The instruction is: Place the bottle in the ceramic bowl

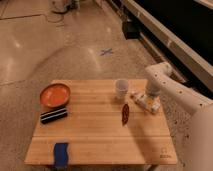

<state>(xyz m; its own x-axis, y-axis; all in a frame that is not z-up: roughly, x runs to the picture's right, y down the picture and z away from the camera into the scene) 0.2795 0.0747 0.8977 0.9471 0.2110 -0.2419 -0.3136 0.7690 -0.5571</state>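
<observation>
Bottle point(142, 103) is on its side on the table point(100, 137), close to the right edge, well apart from the bowl. We go left to right from here.

Far left, back corner: bowl point(56, 84), orange-red inside, darker rim, nothing in it. Just in front of it, nearly touching: a flat dark bar point(53, 114) with pale stripes, slightly tilted. Front left edge: a small blue thing point(61, 152); we can't tell what it is.

Right of centre, back: pale cup point(120, 89), upright. In front of it, a dark red flat thing point(125, 113), narrow, lying front to back, apart from the cup.

Just right of both sits the bottle, cap end toward the cup, not touching it. Gripper point(150, 97) is down over the bottle's right half, jaws apart and not clamped; bottle rests on the wood. White arm point(175, 90) comes in from the right edge, elbow above the table's back right corner.

On the floor beyond: a blue cross mark point(106, 51).
</observation>
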